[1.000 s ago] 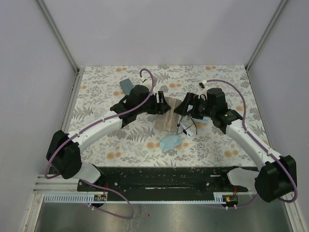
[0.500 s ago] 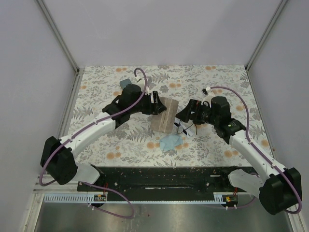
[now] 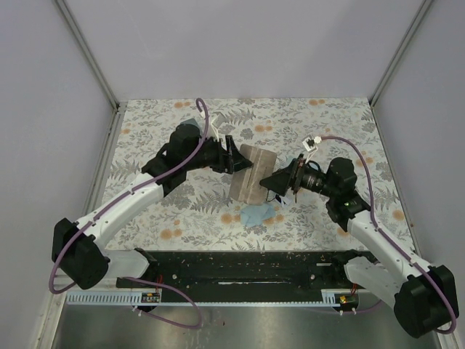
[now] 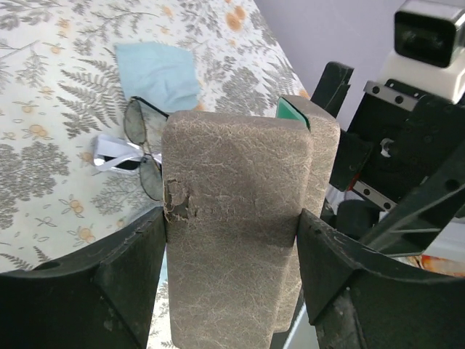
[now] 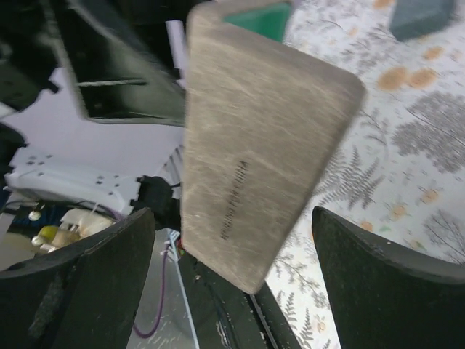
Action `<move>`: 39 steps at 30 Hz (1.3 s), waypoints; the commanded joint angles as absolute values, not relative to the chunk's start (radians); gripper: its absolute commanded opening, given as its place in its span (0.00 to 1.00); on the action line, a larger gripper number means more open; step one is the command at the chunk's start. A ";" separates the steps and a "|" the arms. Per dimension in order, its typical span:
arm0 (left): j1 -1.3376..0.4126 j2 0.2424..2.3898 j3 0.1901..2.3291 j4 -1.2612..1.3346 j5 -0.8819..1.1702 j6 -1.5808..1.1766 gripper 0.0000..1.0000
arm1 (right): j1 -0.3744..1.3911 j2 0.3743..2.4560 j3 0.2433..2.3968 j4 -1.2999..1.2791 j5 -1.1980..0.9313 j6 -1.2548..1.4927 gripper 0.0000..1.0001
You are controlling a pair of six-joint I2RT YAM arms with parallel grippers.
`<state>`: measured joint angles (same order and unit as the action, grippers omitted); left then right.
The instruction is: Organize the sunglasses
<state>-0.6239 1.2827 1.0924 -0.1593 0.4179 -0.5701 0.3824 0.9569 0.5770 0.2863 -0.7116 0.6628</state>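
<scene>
Your left gripper (image 4: 231, 240) is clamped on the tan case (image 4: 236, 174), with 1 finger pressed against each long side. The case is ajar, and its green lining (image 4: 292, 113) shows at the end farthest from that gripper.

Your right gripper (image 5: 232, 218) faces the same case from the opposite side. Its 2 fingers (image 5: 94, 291) are spread wide on either side of the case, with a gap showing on both sides, so it grips nothing.

The sunglasses (image 4: 144, 150) lie on the flowered table (image 3: 327, 123) just beside the tan case, lenses flat, touching a small white tag (image 4: 115, 156). The light blue cloth (image 4: 158, 69) lies a little beyond them, farther from the case. From the right wrist view, a slate-blue case (image 5: 420, 16) sits well apart from the tan case.
</scene>
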 commanded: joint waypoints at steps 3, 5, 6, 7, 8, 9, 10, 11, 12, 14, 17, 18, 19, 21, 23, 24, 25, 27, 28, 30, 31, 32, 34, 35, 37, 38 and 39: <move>-0.617 1.276 1.140 -0.005 0.598 -0.650 0.01 | 0.380 0.942 0.577 0.567 -0.877 0.787 0.84; -0.615 1.270 1.123 0.052 0.620 -0.687 0.02 | 0.382 0.965 0.578 0.603 -0.893 0.810 0.81; -0.614 1.269 1.118 0.075 0.632 -0.701 0.02 | 0.380 0.974 0.577 0.618 -0.900 0.825 0.79; -0.612 1.269 1.117 0.093 0.643 -0.721 0.02 | 0.380 0.994 0.580 0.642 -0.907 0.840 0.77; -0.612 1.269 1.114 0.112 0.656 -0.733 0.02 | 0.380 0.999 0.578 0.653 -0.911 0.853 0.77; -0.611 1.269 1.114 0.127 0.667 -0.745 0.03 | 0.380 1.011 0.577 0.681 -0.917 0.871 0.77; -0.612 1.269 1.108 0.158 0.678 -0.756 0.03 | 0.382 1.026 0.577 0.722 -0.920 0.890 0.75; -0.611 1.267 1.100 0.187 0.690 -0.764 0.04 | 0.380 1.032 0.575 0.753 -0.926 0.909 0.72; -0.611 1.272 1.094 0.207 0.699 -0.770 0.05 | 0.380 1.040 0.571 0.794 -0.933 0.931 0.70; -0.604 1.273 1.091 0.207 0.703 -0.772 0.06 | 0.380 1.046 0.568 0.854 -0.942 0.971 0.65; -0.597 1.272 1.088 0.192 0.704 -0.750 0.17 | 0.380 1.045 0.568 0.884 -0.953 0.991 0.52; -0.595 1.266 1.083 0.192 0.700 -0.739 0.25 | 0.382 1.040 0.568 0.874 -0.954 0.992 0.45; -0.595 1.258 1.077 0.192 0.692 -0.735 0.36 | 0.380 1.035 0.568 0.865 -0.953 0.989 0.37; -0.592 1.243 1.063 0.192 0.670 -0.733 0.61 | 0.382 1.028 0.568 0.839 -0.947 0.982 0.21; -0.581 1.224 1.049 0.181 0.641 -0.735 0.80 | 0.380 1.017 0.566 0.798 -0.937 0.970 0.05; -0.572 1.218 1.043 0.170 0.629 -0.735 0.93 | 0.380 1.009 0.569 0.776 -0.931 0.960 0.03; -0.568 1.206 1.042 0.163 0.621 -0.730 0.99 | 0.380 1.003 0.571 0.738 -0.922 0.950 0.02; -0.551 1.187 1.039 0.134 0.600 -0.715 0.99 | 0.380 0.991 0.580 0.660 -0.899 0.907 0.01; -0.540 1.178 1.042 0.097 0.582 -0.701 0.99 | 0.380 0.988 0.590 0.594 -0.876 0.881 0.01; -0.526 1.155 1.045 0.030 0.537 -0.664 0.99 | 0.380 0.992 0.629 0.423 -0.800 0.790 0.01; -0.525 1.143 1.043 0.002 0.505 -0.640 0.99 | 0.380 1.002 0.650 0.350 -0.746 0.755 0.01; -0.523 1.131 1.040 -0.047 0.473 -0.617 0.99 | 0.382 1.021 0.675 0.278 -0.695 0.712 0.02; -0.522 1.112 1.034 -0.125 0.378 -0.585 0.99 | 0.380 1.084 0.725 0.207 -0.664 0.678 0.03; -0.520 1.106 1.026 -0.164 0.330 -0.578 0.99 | 0.382 1.127 0.756 0.189 -0.669 0.669 0.04; -0.517 1.094 1.014 -0.230 0.217 -0.580 0.99 | 0.391 1.214 0.820 0.155 -0.675 0.661 0.04; -0.514 1.091 1.009 -0.251 0.177 -0.587 0.99 | 0.402 1.265 0.860 0.141 -0.678 0.654 0.04; -0.511 1.088 1.003 -0.273 0.131 -0.595 0.99 | 0.411 1.310 0.895 0.126 -0.678 0.647 0.05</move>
<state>-0.5224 1.1130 1.0313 -0.1349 0.3679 -0.6201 0.3828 1.1881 0.7502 0.2276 -0.7235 0.7288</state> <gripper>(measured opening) 0.987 0.263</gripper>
